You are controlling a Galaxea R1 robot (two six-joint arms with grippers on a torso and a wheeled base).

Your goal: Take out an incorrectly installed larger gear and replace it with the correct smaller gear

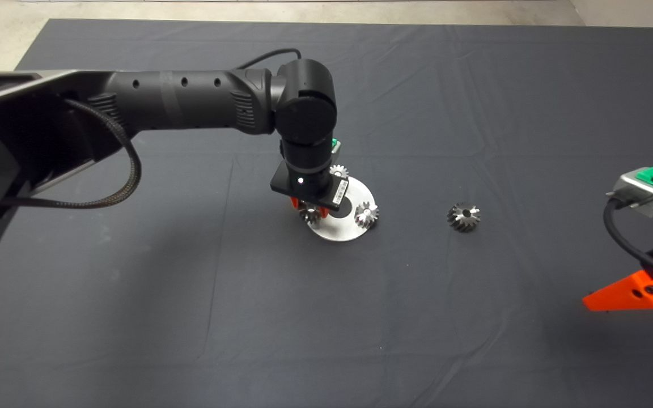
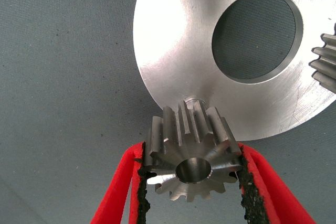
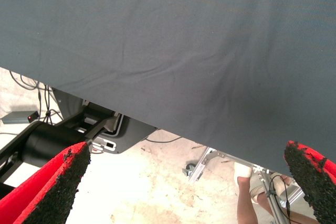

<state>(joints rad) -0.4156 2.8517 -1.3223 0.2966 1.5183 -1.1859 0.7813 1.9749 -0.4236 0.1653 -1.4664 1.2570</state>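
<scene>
Your left tool [image 2: 191, 182] is clamped on the smaller gear [image 2: 191, 158], one black pad pressed against the teeth on either side. It carries that gear at the left rim of the round silver plate [image 1: 340, 231], which lies around the middle of the tabletop [image 1: 190, 317]. In the left wrist view a short stub peeks out from behind the gear, over the plate's rim; whether the gear's bore is already over it or just short of it, you cannot tell from here. The gear's axis looks roughly upright, bore facing the wrist camera, so the move ahead, as I judge it, turns on lining that bore straight over the stub and lowering without tilt.

Two paler gears sit on the same plate: one [image 1: 367, 215] on the side toward the tabletop's right edge, another [image 1: 339, 170] at the far side, partly hidden by your arm. Keep the held gear's teeth from jamming against theirs as it seats.

The larger gear [image 1: 463, 217] lies on the mat well apart from the plate, toward the right edge, so the removal half looks done.

Your right tool [image 3: 189, 182] waits off the tabletop's right edge, fingers spread wide and empty
</scene>
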